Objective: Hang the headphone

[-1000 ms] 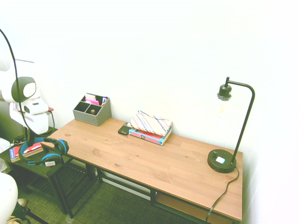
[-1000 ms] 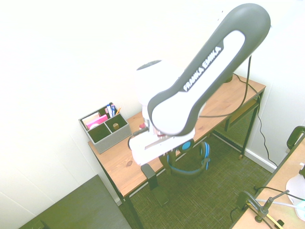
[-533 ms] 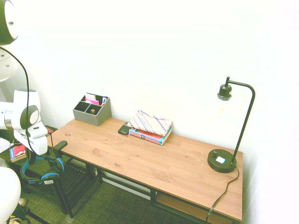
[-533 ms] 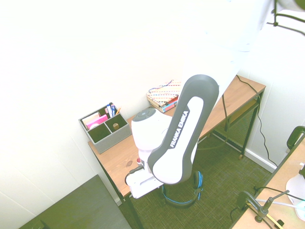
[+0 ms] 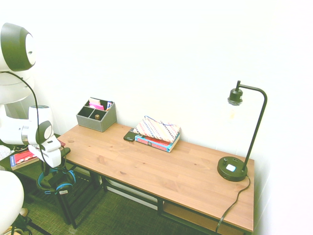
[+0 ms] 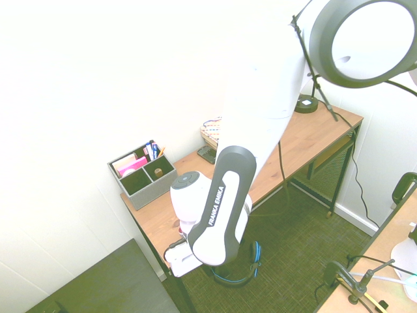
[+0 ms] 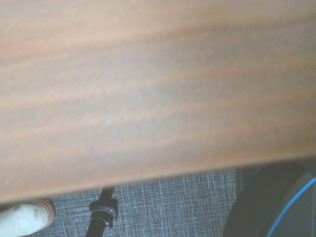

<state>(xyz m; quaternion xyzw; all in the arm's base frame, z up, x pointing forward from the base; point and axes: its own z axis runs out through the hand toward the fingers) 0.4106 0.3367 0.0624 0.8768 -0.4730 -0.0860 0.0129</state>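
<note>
In the first exterior view, the claw (image 5: 47, 171) is closed on the headphone (image 5: 65, 186), which hangs off the surface (image 5: 146, 171) towards nine o'clock from its centre. A dark hook-like piece (image 5: 66, 151) sits near the headphone's one o'clock. If the approach is too low or off-line, an ear cup could knock the surface's edge; letting go before the band is seated could drop it to the floor (image 6: 293, 261). The arm covers the grip in the second exterior view; the wrist view is blurred, the headphone cropped.
</note>
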